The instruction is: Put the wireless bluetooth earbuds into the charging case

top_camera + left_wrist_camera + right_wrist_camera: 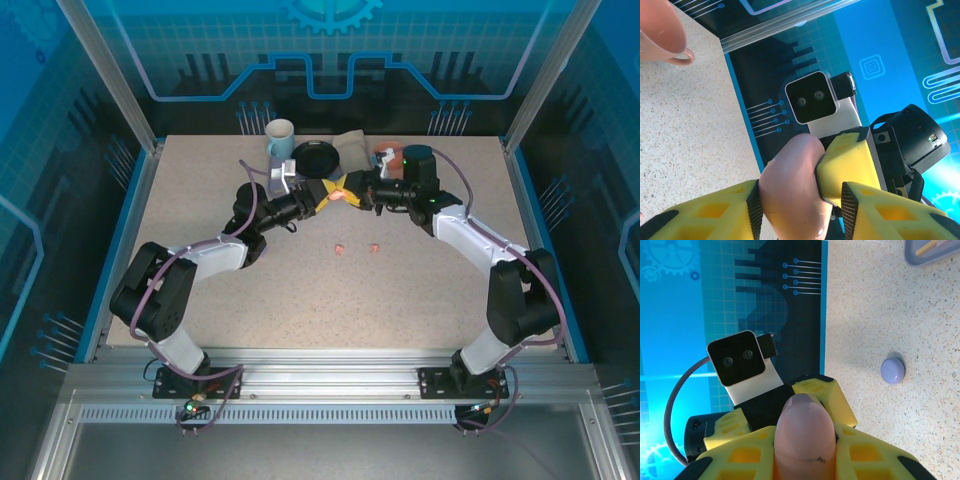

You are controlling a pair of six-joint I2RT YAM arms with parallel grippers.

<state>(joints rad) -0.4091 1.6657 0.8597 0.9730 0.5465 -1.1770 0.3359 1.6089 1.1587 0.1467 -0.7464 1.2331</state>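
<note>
The right arm alone has the pink charging case, held clear of the tabletop toward its far middle. The left jaws are about half open and closing on the case across its rounded body. The right jaws are narrow and hold its other end, with 1 yellow finger pressed on the shell just beside the left pads.

I judge the step in hand to be prising the lid open. To do it well, 1 set of jaws should pin the base firmly while the other levers only the lid, turning about the hinge and not pulling straight apart, since the smooth shell could slip free. The seam is hard to make out, so which half each set is around is unclear.

The 2 salmon-pink earbuds lie on the tabletop, near each other and on the arms' side of the case, waiting to go in. A lilac pebble-shaped piece lies on the tabletop apart from the grip.

Each arm reaches forward and inward from its base, elbow out. The wrists face each other across the case.
</note>
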